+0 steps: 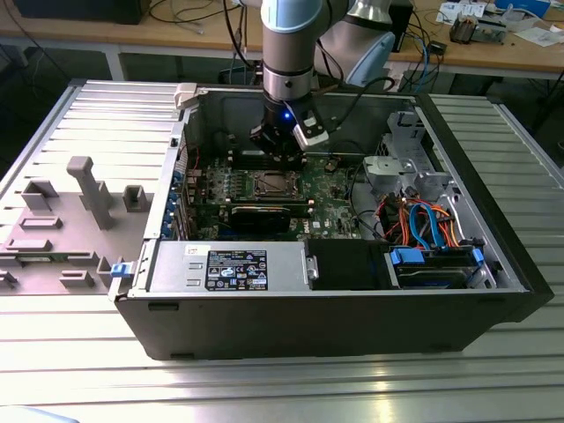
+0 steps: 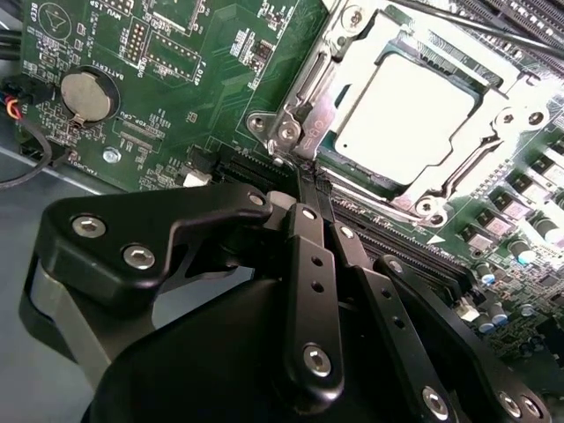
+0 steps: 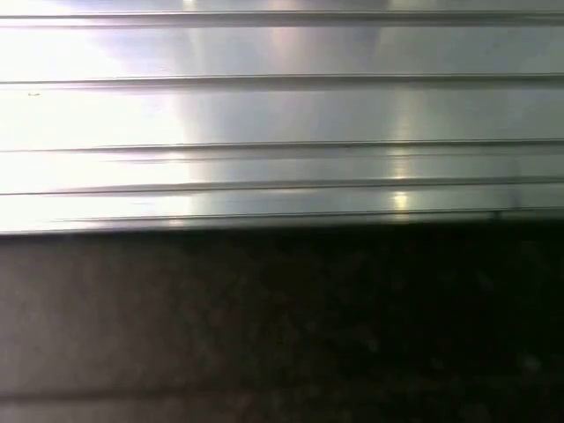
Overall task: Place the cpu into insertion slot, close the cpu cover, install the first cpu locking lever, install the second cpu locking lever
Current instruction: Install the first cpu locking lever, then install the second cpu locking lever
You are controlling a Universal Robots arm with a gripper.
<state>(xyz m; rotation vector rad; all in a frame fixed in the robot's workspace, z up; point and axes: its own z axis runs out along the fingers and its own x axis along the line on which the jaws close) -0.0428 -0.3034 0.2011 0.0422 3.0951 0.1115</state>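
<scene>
Black fingers point(image 2: 310, 181), pressed narrowly together, point at the cpu cover point(image 2: 304, 106), which lies closed around the cpu point(image 2: 407, 119) just beyond their tips.

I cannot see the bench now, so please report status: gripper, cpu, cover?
Gripper shut, tips at the socket corner. Cpu seated in slot. Cpu cover down around it. Nothing in the way.
</scene>
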